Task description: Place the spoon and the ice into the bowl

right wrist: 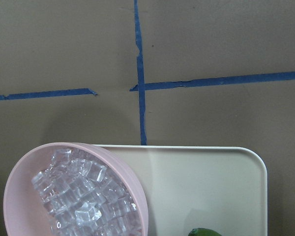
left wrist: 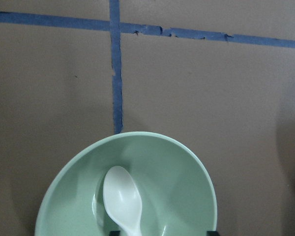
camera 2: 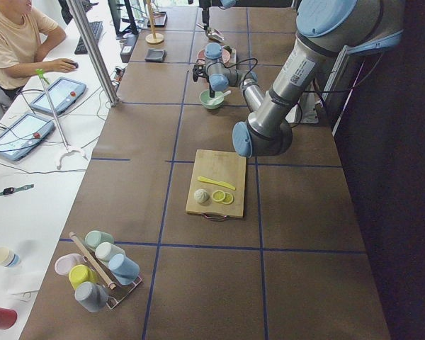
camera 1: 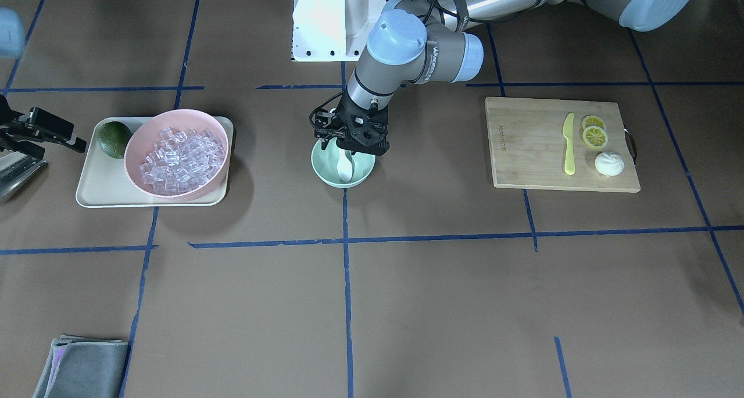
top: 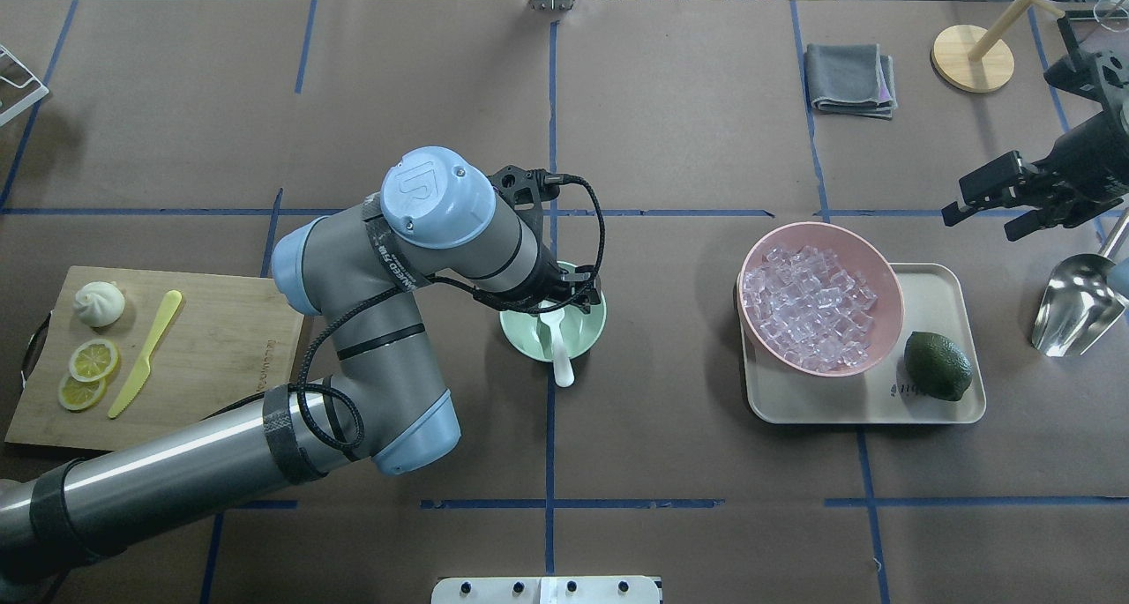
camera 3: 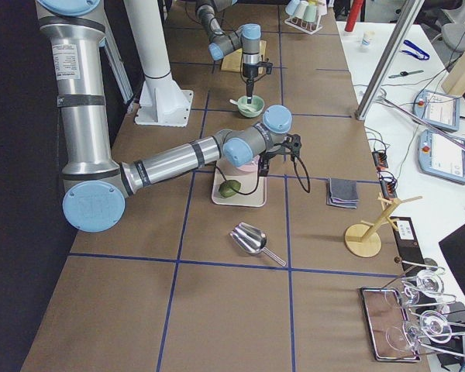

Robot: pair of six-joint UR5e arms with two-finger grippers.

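since the spoon (left wrist: 122, 201) already lies with its oval end inside the bowl (left wrist: 187, 162) and its handle leaning out over the rim on the robot's side, the 1st half of the task is judged done. the left fingers (camera 1: 372, 144) are held just above it, spread, with nothing pinched between them.

further along the counter (top: 688, 145), well apart from the bowl, the ice (top: 807, 304) is heaped in a pink bowl (top: 886, 278) that is set on a tray (top: 935, 295) beside an avocado (top: 938, 366); none is seen in the mint bowl. beyond the tray the right fingers (top: 983, 183) are held spread and empty, with a metal scoop (top: 1072, 309) lying near them.

the ice step is therefore judged to come next. the left arm would need to be lifted clear of the bowl's mouth, and cubes carried across, whether pinched 1 at a time or gathered with the scoop. small glassy cubes are likely to slip, and the leaning spoon could be knocked out.
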